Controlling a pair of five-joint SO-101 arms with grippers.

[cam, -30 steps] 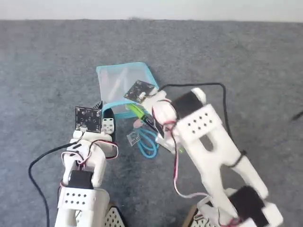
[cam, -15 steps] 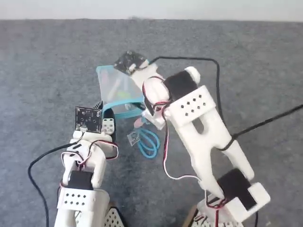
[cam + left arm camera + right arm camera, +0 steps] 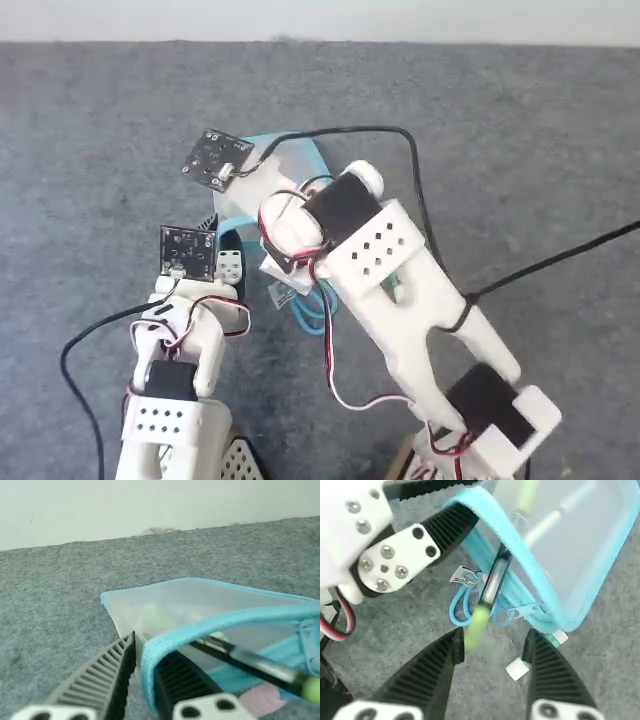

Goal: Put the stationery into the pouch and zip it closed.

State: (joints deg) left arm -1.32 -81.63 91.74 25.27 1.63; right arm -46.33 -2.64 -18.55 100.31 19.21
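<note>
Pouch (image 3: 200, 605), upper-centre of high view, looks light and floppy: left gripper (image 3: 142, 652) clamped on its zip rim, the best hold; right gripper (image 3: 493, 640) half open, empty.

The worktop (image 3: 560, 150) is grey all over, with a short, carpet-like pile flecked lighter and darker. Along its far edge it meets a plain white wall (image 3: 320, 20) in a straight line from side to side. In the left wrist view, a small dark scuff (image 3: 159, 530) sits on that line. The light is even, and shadows on the grey surface are soft.
</note>
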